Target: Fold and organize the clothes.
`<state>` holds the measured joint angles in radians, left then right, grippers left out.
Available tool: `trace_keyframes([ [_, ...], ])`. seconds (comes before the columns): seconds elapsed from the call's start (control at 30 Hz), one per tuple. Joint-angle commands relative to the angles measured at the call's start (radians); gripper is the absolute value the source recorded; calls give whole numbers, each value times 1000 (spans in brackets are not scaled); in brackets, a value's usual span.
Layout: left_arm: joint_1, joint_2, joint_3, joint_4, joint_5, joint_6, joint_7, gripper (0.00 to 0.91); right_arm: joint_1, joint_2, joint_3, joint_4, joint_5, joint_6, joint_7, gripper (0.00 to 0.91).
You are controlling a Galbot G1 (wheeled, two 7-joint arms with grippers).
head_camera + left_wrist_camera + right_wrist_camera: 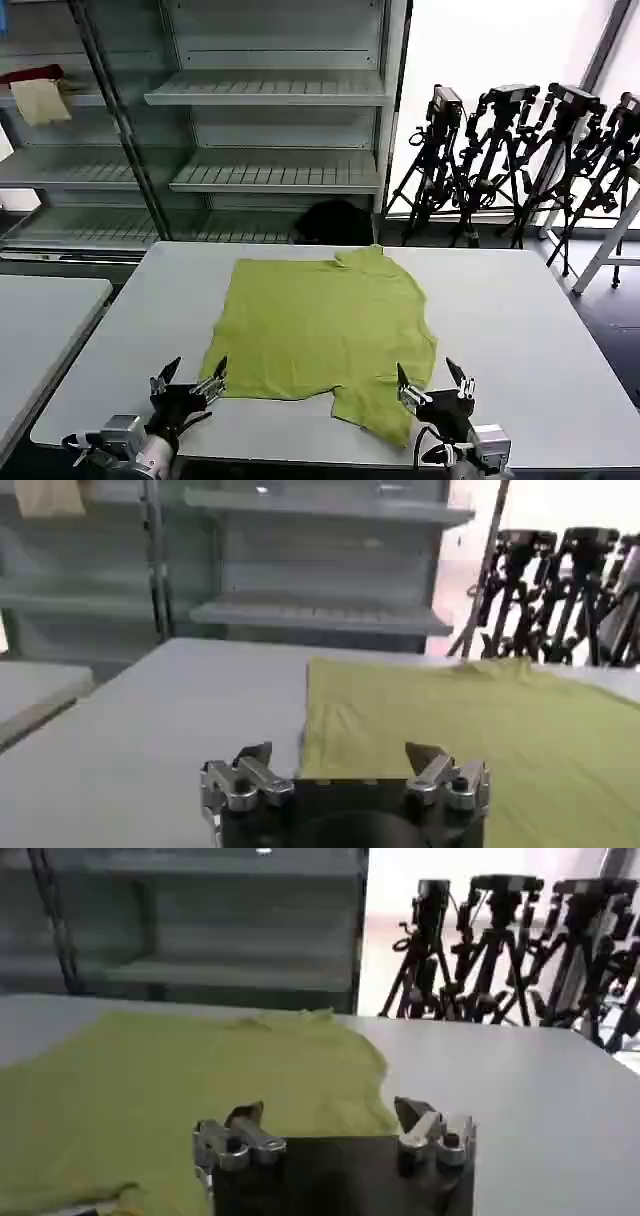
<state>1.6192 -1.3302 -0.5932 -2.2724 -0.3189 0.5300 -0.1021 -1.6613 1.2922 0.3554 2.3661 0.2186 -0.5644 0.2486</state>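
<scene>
Left gripper [193,377]: fingers spread, empty, at the near table edge by the shirt's left corner.
Right gripper [433,379]: fingers spread, empty, beside the near sleeve.
T-shirt [322,331]: flat mid-table [520,300], long axis left-to-right, collar pointing right.

Left gripper [191,376] and right gripper [434,379] matched: black square bodies, silver metal knuckles with dark screws, two dark pointed fingers [256,756] each. Wrists were silver-grey cylinders. Black cables looped beside both wrists at the table's near edge.
</scene>
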Motion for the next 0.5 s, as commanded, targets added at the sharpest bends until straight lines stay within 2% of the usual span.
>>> trace_keyframes([
  [0.03,27,3,13,32,41,2,1,907,-40,0,-10,-19,7,3,3,907],
  [0.4,40,-5,17,81,70,-26,-5,907,-49,0,-29,-46,18,-13,-14,907],
  [0.5,46,-7,18,79,68,-37,-2,907,-54,-2,-31,-50,16,-13,-15,836],
])
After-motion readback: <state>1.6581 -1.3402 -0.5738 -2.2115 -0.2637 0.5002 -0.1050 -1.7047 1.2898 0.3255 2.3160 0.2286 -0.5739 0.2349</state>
